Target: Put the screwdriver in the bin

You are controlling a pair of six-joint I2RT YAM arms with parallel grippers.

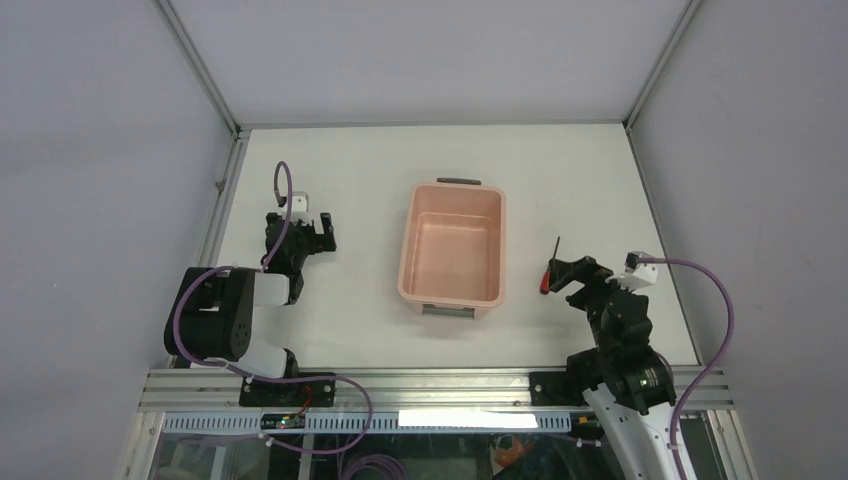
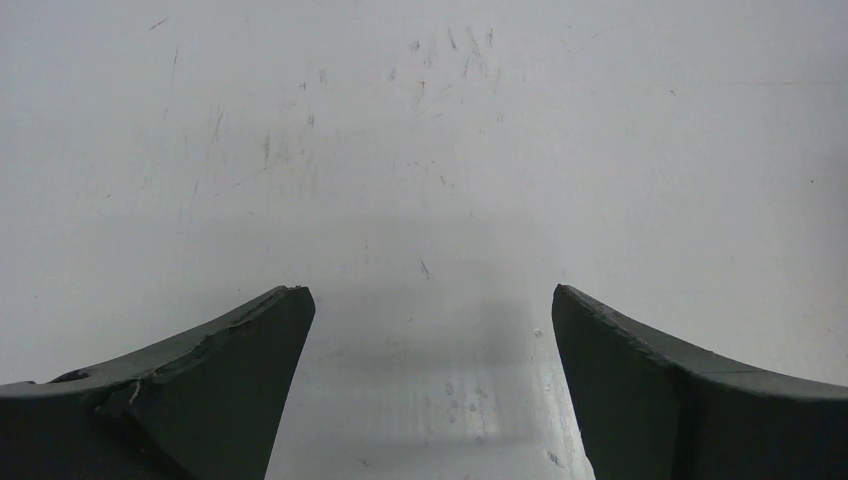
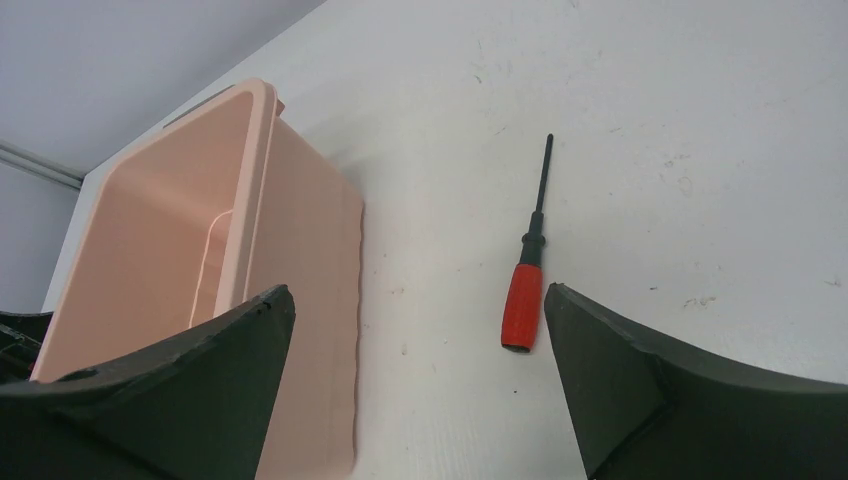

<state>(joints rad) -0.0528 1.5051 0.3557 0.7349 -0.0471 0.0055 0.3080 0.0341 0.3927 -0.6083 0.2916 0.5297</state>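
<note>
Scuffed table (image 1: 350,200), rounded pink bin (image 1: 452,250), slim screwdriver (image 3: 524,300)

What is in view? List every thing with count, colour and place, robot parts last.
screwdriver: one, red handle and dark shaft, flat on the table right of the bin, apart from it.
bin: one, pale pink with grey end handles, mid-table, empty.
table: one, white, under everything.
walls: pale grey, around the table.
cables: two, purple, one along each arm.
left tool: one, black, open, over bare table left of the bin.
right tool: one, black, open, by the screwdriver handle, not gripping.
</note>
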